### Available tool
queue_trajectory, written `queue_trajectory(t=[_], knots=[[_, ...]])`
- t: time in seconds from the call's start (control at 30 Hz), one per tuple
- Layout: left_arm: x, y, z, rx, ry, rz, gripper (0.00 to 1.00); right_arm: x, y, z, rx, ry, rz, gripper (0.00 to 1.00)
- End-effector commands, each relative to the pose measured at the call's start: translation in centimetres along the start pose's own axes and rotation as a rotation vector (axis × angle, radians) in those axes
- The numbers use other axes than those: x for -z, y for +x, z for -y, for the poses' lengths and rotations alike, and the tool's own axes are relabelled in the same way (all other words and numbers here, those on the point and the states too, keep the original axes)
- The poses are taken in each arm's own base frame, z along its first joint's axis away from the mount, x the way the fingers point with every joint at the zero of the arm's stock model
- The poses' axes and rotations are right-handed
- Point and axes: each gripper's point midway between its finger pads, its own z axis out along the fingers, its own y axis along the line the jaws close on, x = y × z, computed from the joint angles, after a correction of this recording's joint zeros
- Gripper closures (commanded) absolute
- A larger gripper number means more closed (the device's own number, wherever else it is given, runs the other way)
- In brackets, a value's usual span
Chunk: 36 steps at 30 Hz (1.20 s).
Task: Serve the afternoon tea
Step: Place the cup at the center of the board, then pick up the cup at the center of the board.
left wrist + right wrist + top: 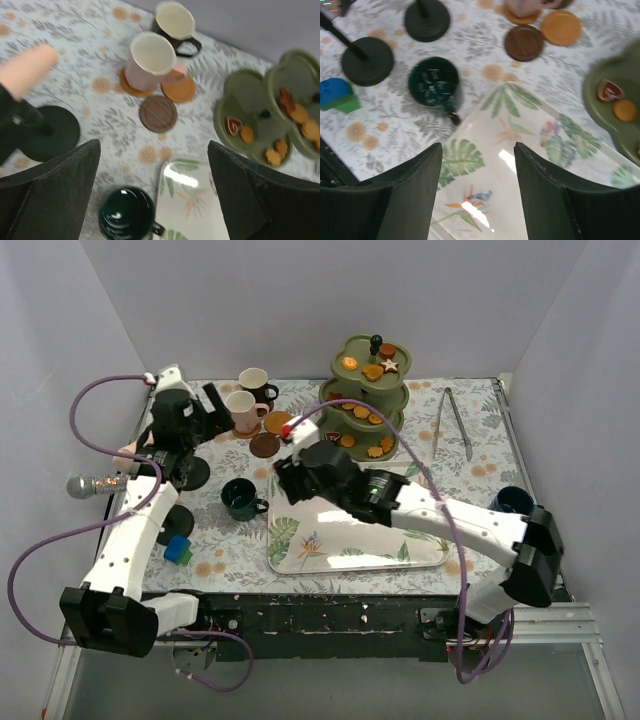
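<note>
Glossy dark-green mug (434,81), shiny printed tray (495,150), matt wood-grain coaster (524,42).

Tongs (447,400) far right; floral tray (320,550) front centre; microphone (82,485) left.

A pale pink ceramic mug (150,60) stands on a round orange coaster (131,89); a dark brown round coaster (158,113) lies beside it.

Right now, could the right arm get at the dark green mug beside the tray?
Probably yes. The right end effector hovers open over the floral tray, and the dark green mug stands just beyond the tray's edge with nothing between them.
</note>
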Motion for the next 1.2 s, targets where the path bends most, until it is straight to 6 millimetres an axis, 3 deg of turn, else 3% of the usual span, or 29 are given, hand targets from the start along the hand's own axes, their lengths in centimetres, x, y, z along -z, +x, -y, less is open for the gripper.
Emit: queue_trajectory(t=[0.0, 0.13, 0.27, 0.6, 0.7, 0.83, 1.17], knots=[[1.7, 6.5, 1.8, -0.052, -0.03, -0.191, 0.15, 2.4, 0.2, 7.0, -0.14, 0.102, 0.088, 0.34], [2.9, 11.4, 2.5, -0.07, -0.054, -0.329, 0.28, 5.2, 2.0, 12.4, -0.203, 0.192, 0.113, 0.34], [3.8, 15.0, 1.0, -0.082, -0.161, -0.406, 0.32, 6.6, 4.0, 14.8, -0.241, 0.231, 0.114, 0.34], [4.3, 17.8, -5.4, -0.061, -0.43, -0.409, 0.47, 6.9, 5.8, 14.9, -0.272, 0.191, 0.099, 0.34], [3.6, 18.4, -5.9, 0.005, -0.374, -0.441, 0.49, 7.0, 5.9, 15.0, -0.269, 0.189, 0.098, 0.35], [2.8, 20.0, -5.0, 0.027, -0.291, -0.475, 0.49, 7.2, 5.9, 15.1, -0.27, 0.184, 0.103, 0.35], [1.9, 23.3, -7.4, 0.025, -0.357, -0.537, 0.58, 7.4, 6.4, 15.2, -0.28, 0.18, 0.094, 0.35]])
